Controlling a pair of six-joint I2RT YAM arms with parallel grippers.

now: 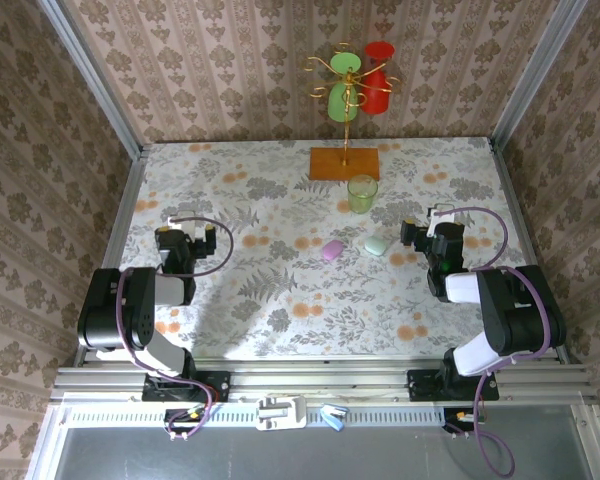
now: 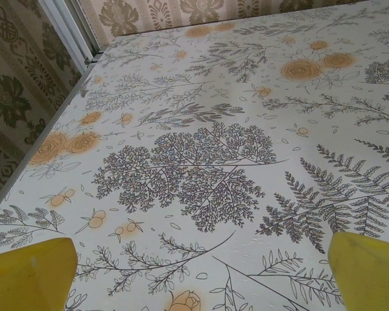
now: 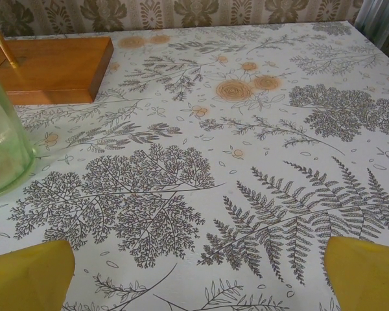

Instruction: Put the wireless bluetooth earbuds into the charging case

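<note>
Two pebble-shaped charging cases lie closed near the middle of the table: a pink-purple case and, just to its right, a mint-green case. I see no earbuds; they are hidden or too small to make out. My left gripper hovers over the table's left, far from both cases. In the left wrist view this gripper is open, its yellow fingertips wide apart over bare cloth. My right gripper sits just right of the mint case. It is open too, with nothing between its fingertips.
A green glass tumbler stands behind the cases. Farther back a wooden base carries a gold stand hung with green and red cups. Metal rails and patterned walls close in the flowered table.
</note>
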